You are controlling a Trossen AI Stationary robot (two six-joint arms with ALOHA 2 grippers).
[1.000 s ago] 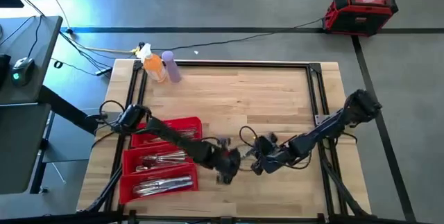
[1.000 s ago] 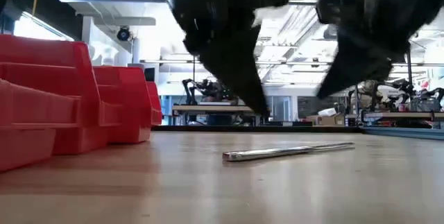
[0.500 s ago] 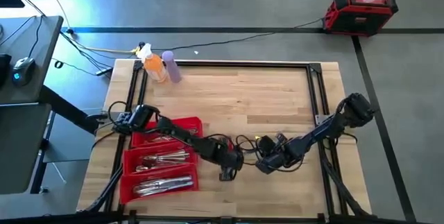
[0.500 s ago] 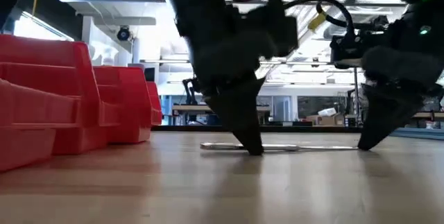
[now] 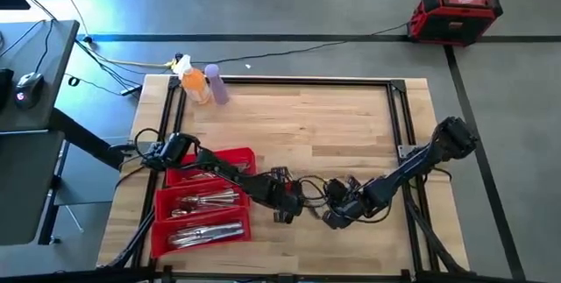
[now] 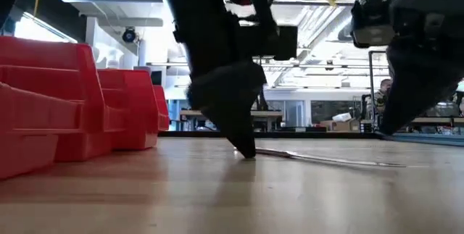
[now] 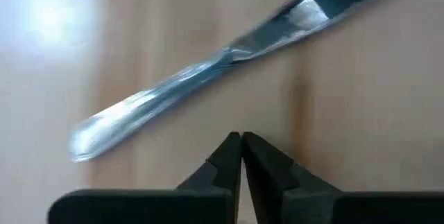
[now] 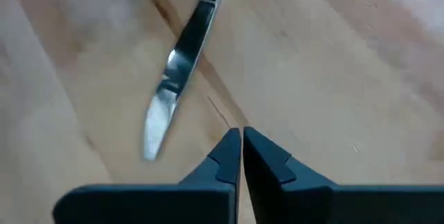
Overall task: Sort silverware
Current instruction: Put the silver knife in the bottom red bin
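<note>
Wooden tabletop (image 5: pixel 298 125) carries one knife (image 7: pixel 208 78) between my pincers: left pincer (image 5: pixel 282 217) pressed together at its nine o'clock, right pincer (image 5: pixel 330 222) also together at three.

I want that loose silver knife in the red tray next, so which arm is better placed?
Left, probably. The left gripper, shut, sits by the slim silver metal knife on the red plastic tray's side; the right gripper is farther away.
</note>
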